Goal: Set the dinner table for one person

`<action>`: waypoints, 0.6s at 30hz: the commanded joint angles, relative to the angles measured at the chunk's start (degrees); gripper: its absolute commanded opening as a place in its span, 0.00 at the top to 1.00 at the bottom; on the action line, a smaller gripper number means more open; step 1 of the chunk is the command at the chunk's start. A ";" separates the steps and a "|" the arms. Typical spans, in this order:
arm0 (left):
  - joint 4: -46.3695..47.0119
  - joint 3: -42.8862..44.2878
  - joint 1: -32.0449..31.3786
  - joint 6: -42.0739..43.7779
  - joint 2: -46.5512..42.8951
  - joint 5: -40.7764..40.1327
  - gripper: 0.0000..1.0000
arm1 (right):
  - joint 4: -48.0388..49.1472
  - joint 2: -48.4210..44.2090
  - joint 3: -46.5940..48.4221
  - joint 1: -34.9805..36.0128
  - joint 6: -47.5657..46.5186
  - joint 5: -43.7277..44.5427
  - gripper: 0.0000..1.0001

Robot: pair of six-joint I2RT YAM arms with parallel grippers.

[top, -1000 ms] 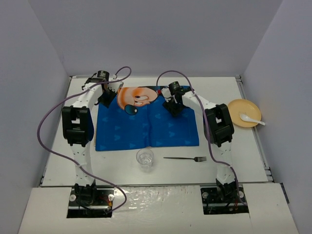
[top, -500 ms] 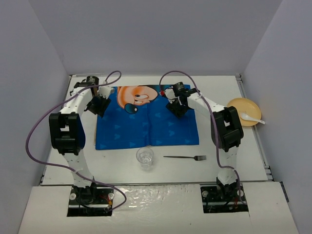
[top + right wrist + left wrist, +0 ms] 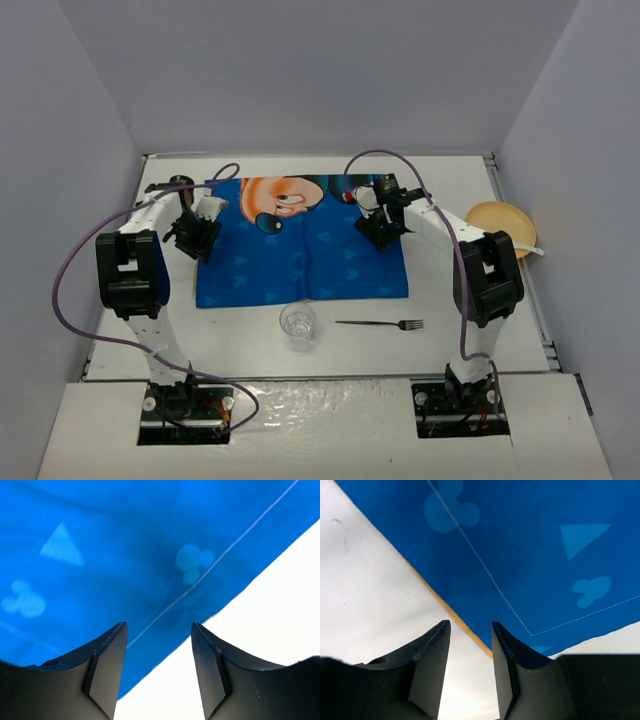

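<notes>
nearest, on the dinner table: empty glass; fork lying left-to-right, tines right. beyond, left gripper and right gripper, jaws parted, holding nothing, over the side edges of the placemat. plate with spoon lies right of the right gripper; that arm is nearer.

Blue placemat on the bench: left tool at its 9 o'clock edge, right tool at 3, glass at 6, fork at 5.
</notes>
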 commanded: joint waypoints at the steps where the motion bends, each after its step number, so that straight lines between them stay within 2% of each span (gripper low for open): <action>1: 0.63 2.35 -1.08 0.79 -5.66 2.78 0.62 | -1.10 -9.09 -2.53 0.54 -3.13 -3.51 0.48; 4: 1.87 1.76 -1.49 0.52 -5.77 3.08 0.61 | -0.72 -11.63 -3.32 0.38 -3.85 0.49 0.48; 8: 3.70 2.22 -3.98 0.06 -5.37 3.08 0.61 | 1.75 -12.77 -1.87 -4.12 -0.70 9.13 0.48; 12: 1.62 7.12 -6.99 0.56 -1.26 3.09 0.64 | 1.48 -8.58 -0.56 -5.98 1.11 9.17 0.48; 13: 0.75 8.50 -7.37 0.50 0.36 3.27 0.71 | 1.05 -7.58 -0.25 -5.43 1.54 9.10 0.48; 15: -0.83 10.42 -7.73 0.63 2.64 3.45 0.92 | 0.76 -6.19 0.39 -4.99 2.23 11.39 0.49; 18: -0.99 11.75 -7.89 1.16 5.54 2.95 1.00 | 1.18 -4.14 1.20 -7.56 3.01 16.26 0.49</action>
